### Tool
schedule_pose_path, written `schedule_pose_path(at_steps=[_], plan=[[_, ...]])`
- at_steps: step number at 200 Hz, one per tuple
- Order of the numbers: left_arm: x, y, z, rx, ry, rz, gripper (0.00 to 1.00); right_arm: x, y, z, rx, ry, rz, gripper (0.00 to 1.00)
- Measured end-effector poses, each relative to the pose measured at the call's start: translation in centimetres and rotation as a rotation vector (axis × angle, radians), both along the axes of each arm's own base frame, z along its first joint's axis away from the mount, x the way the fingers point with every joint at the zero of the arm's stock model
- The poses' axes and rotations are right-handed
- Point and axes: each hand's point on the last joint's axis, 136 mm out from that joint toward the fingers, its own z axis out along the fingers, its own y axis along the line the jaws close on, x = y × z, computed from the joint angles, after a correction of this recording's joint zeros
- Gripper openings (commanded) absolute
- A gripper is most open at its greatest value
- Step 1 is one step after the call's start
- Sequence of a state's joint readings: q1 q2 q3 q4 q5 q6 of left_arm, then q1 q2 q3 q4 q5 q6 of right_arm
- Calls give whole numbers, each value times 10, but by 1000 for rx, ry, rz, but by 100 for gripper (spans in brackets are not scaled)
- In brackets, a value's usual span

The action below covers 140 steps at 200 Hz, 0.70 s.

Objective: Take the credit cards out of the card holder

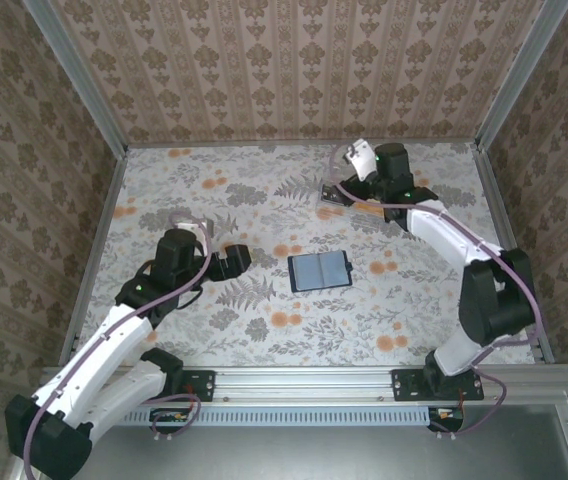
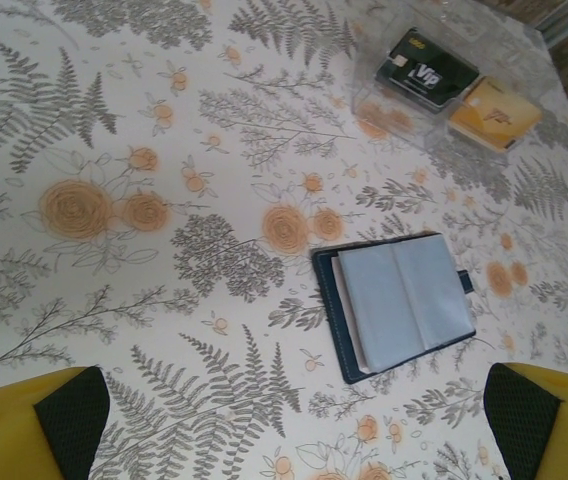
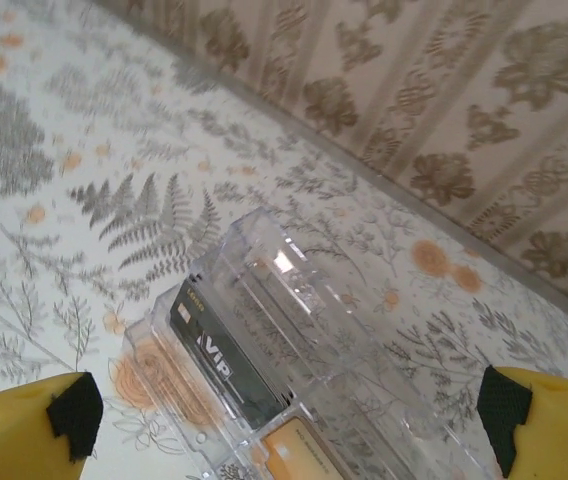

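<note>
1. Two pincers, both jaws spread wide and holding nothing: left pincer hovers over bare table, right pincer hangs right above the clear box
2. Card holder lies ahead of the left pincer, offset toward its right finger, not touching either finger; it's well apart from the right pincer, on that pincer's near side
3. It's open flat, grey inner faces up, dark tab on the edge facing away from the left finger
4. Below the right pincer the box holds a black card and a tan card, side by side
5. Can't tell if any card remains in the sleeves; faces look uniform
6. Handling guess: holder is light, thin and floppy at the fold, and the sleeves are probably slick, so it will slide or lift if pulled on alone
7. Grip guess: pin one cover flat with one pincer, then pinch the exposed card edge at the sleeve mouth; the tab or the outer cover edge is the only raised bit for lifting the holder itself
</note>
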<state>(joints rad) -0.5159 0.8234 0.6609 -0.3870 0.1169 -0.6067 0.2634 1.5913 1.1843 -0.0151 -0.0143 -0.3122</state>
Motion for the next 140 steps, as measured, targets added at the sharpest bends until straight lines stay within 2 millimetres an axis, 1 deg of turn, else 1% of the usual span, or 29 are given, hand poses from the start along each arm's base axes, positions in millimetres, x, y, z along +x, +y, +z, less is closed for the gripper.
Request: schedule_pose_path(at_steps=[5,18,32,45,71,93,108,121,140], plan=[[0,2,-2,8,4,11,100,-3,-5,2,22,-8,-28,100],[1,9,-6,28,17,45,100,-14,-15,-2,60,-7,-86,100],[3,19,-11,61,30,99,100,-31,-29,-12,94,7,-155,100],[6,30,-16,97,37,161,100,-51,-43,-24,129,23,-226,100],[14,57,-25,197,35,302,100,-90,-64,-38,184,14,-325,100],[23,84,-31,302,17,427,100,-114,-84,-51,208,-25,-403,100],[29,100,-35,393,9,481,100,-124,-97,-66,205,-33,-452,100],[36,109,-34,476,3,499,100,-128,-107,-79,194,-34,-492,100],[55,117,-27,590,-9,504,100,-127,-120,-92,186,-42,-548,100]])
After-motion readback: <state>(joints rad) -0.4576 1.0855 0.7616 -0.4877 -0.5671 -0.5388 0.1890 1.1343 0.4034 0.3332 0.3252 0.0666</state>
